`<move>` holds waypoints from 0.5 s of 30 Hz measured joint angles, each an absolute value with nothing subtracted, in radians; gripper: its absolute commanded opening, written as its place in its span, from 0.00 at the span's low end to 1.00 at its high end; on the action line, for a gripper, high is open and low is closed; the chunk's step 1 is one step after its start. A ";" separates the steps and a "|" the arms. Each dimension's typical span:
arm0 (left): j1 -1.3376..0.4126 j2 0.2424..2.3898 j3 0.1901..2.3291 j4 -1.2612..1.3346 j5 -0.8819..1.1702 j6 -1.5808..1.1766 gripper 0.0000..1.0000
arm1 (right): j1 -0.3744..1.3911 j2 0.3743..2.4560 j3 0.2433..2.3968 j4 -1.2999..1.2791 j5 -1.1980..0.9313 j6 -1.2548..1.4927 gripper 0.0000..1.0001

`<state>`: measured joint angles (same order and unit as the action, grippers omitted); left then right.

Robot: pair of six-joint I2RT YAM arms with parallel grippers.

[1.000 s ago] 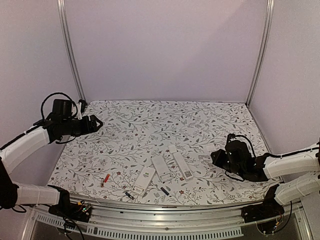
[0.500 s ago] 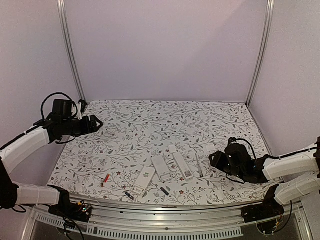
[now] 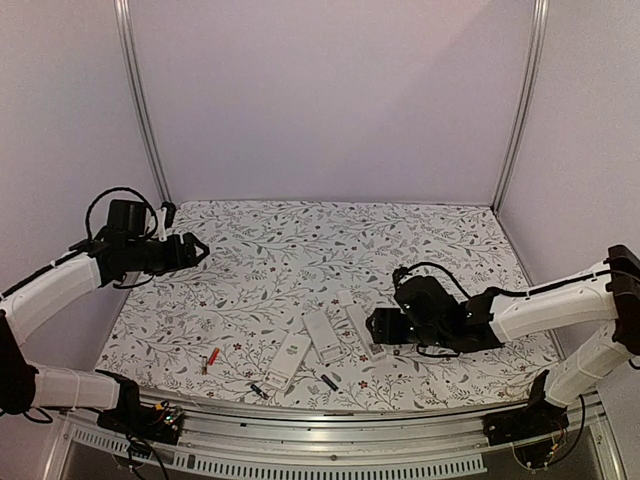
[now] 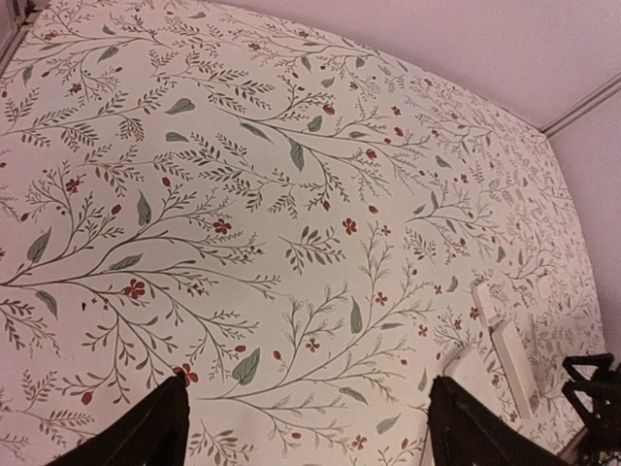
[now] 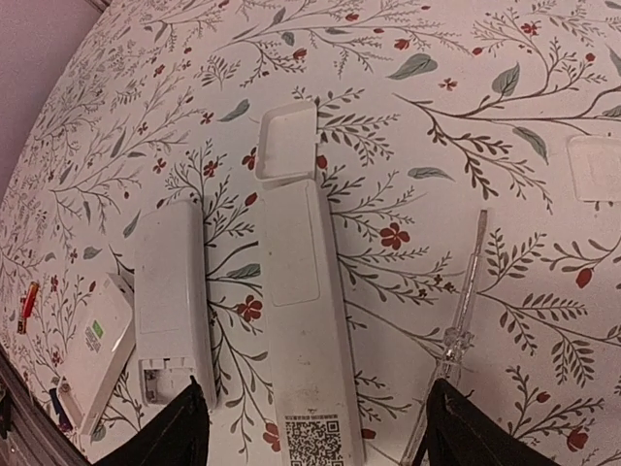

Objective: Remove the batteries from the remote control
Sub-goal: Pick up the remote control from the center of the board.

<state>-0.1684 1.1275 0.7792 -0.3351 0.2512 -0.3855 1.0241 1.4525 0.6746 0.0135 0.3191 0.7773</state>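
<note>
Jaws both gape wide and empty, the right ones above a remote (image 5: 306, 311).

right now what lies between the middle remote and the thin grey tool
The remote with the QR label; the right wrist view shows it clearly.

Left fingers (image 4: 146, 432) wide apart; right fingers (image 5: 179, 432) apart, low

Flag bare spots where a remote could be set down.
Free: the whole far half of the cloth, from the left gripper across to the right wall; also the near-left patch left of the red battery. Crowded: near centre, where three remotes, dark batteries and the right gripper bunch together.
</note>
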 measured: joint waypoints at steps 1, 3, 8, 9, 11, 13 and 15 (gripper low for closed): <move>-0.169 1.127 0.778 -0.335 0.252 -0.385 0.85 | 1.040 1.478 0.690 -0.006 0.319 0.772 0.73; -0.170 1.127 0.776 -0.335 0.254 -0.385 0.85 | 1.063 1.523 0.711 -0.041 0.317 0.765 0.71; -0.172 1.127 0.772 -0.335 0.255 -0.385 0.85 | 1.077 1.576 0.727 -0.105 0.307 0.748 0.65; -0.172 1.127 0.771 -0.335 0.255 -0.385 0.85 | 1.077 1.582 0.731 -0.111 0.305 0.743 0.64; -0.172 1.127 0.770 -0.335 0.255 -0.385 0.85 | 1.079 1.594 0.749 -0.123 0.304 0.736 0.62; -0.173 1.127 0.769 -0.335 0.255 -0.386 0.85 | 1.082 1.612 0.772 -0.128 0.303 0.724 0.61; -0.174 1.127 0.769 -0.335 0.256 -0.386 0.85 | 1.085 1.629 0.792 -0.130 0.303 0.715 0.61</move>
<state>-0.1738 1.1275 0.7692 -0.3351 0.2558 -0.3859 1.0847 1.6295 0.7918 -0.1295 0.3035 0.7155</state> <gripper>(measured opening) 0.849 0.612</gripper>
